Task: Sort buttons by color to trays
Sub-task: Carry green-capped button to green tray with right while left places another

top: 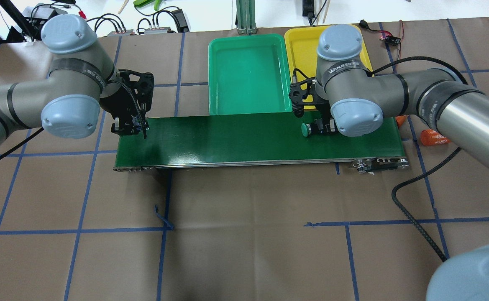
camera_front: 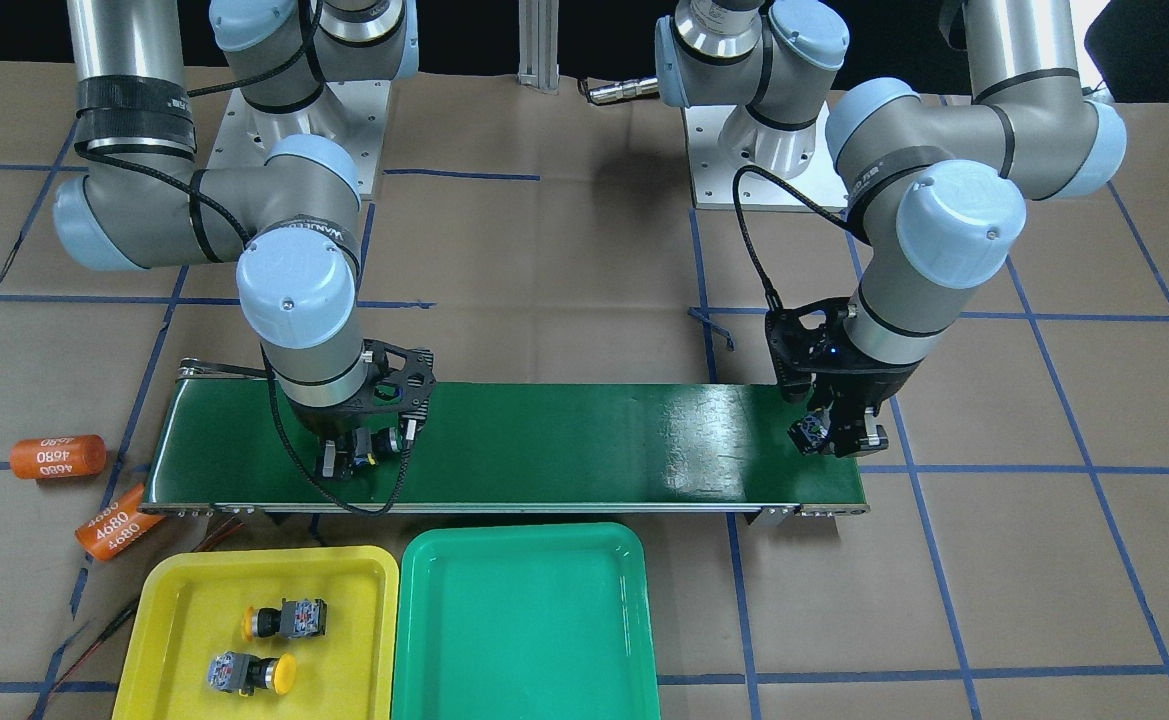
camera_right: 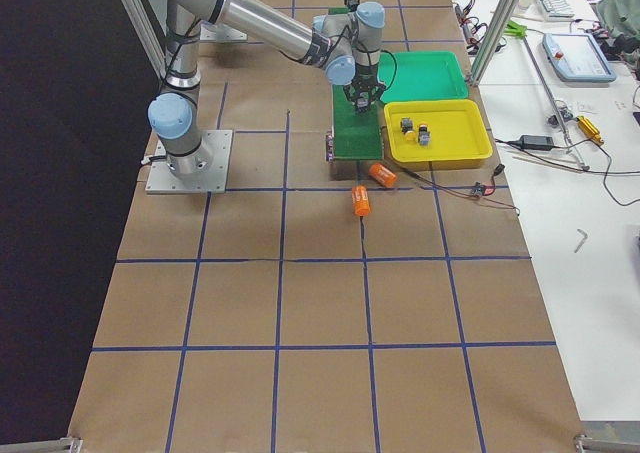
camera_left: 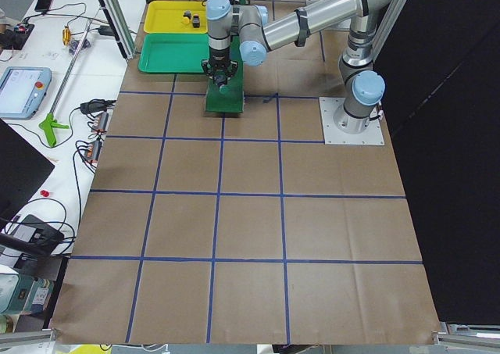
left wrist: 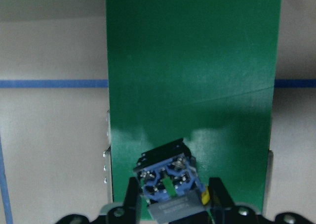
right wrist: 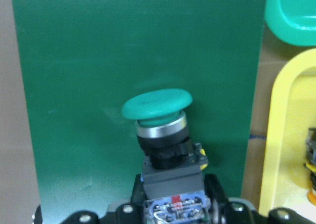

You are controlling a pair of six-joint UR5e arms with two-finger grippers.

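My right gripper (right wrist: 174, 194) is shut on the grey base of a green-capped button (right wrist: 158, 105), which it holds over the dark-green belt (camera_front: 584, 440) near the yellow tray; the cap (top: 306, 129) points along the belt. At the belt's other end my left gripper (left wrist: 173, 199) is shut on another button (left wrist: 167, 177). Only that button's grey-blue base shows, and its cap colour is hidden. Two yellow-capped buttons (camera_front: 284, 620) (camera_front: 252, 672) lie on their sides in the yellow tray (camera_front: 159, 600). The green tray (camera_front: 524, 630) sits beside it.
Both trays stand side by side against the belt's far edge from the robot. Two orange cylinders marked 4680 (camera_front: 57, 456) (camera_front: 114, 525) lie on the brown paper off the belt's end near the yellow tray. A black cable (top: 416, 217) loops beside the right arm.
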